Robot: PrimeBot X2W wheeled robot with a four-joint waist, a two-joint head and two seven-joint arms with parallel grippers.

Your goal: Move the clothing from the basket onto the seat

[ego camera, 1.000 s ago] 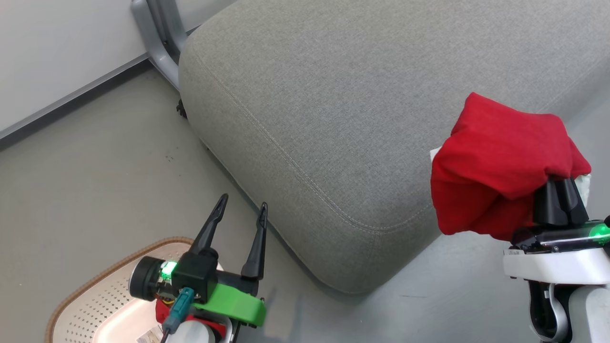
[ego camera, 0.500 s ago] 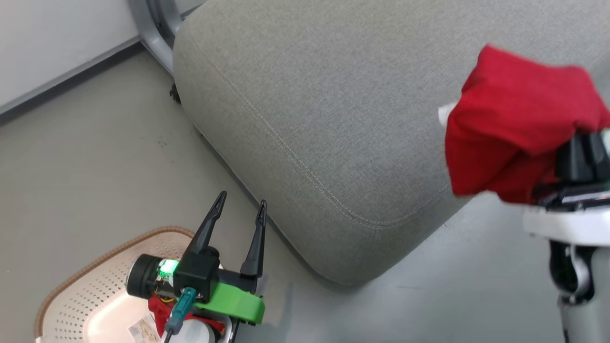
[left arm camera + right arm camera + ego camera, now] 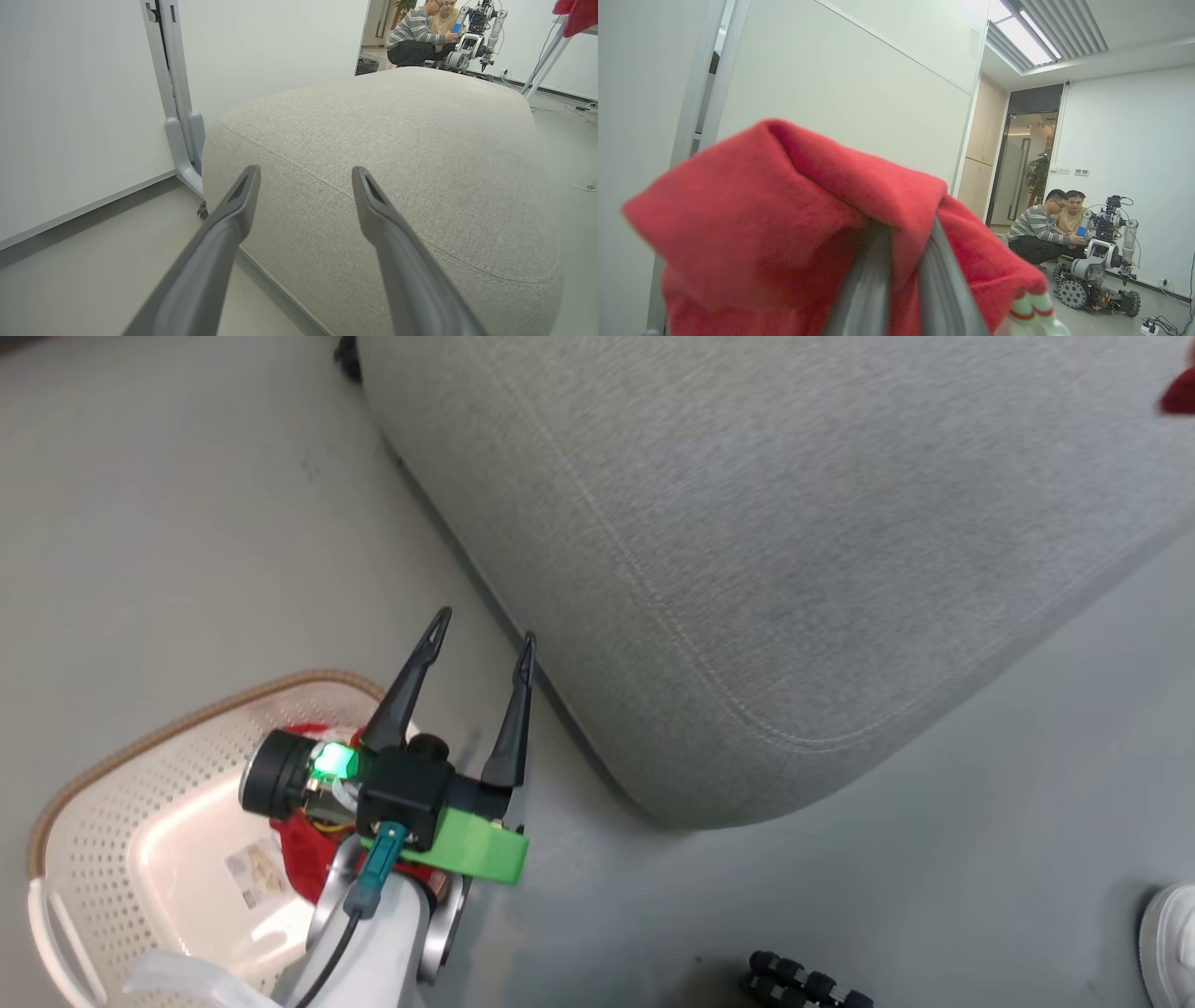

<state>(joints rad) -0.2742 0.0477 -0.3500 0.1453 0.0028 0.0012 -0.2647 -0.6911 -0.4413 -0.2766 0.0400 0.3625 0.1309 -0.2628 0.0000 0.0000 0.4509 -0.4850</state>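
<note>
Clothing, 1 red piece, clenched in right claw; left claw spread, empty, near seat.

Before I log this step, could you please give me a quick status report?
Left gripper open, by the basket. Right gripper shut on one red garment. Second garment in basket. Seat bare where seen.

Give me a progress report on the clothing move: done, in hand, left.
Done: nothing lies on the seat yet; its grey top is bare. In hand: the right pincer is shut on one red garment, lifted clear of the basket. Left: set that piece on the seat, then fetch the second red garment lying in the basket, below the open, empty left pincer.
</note>
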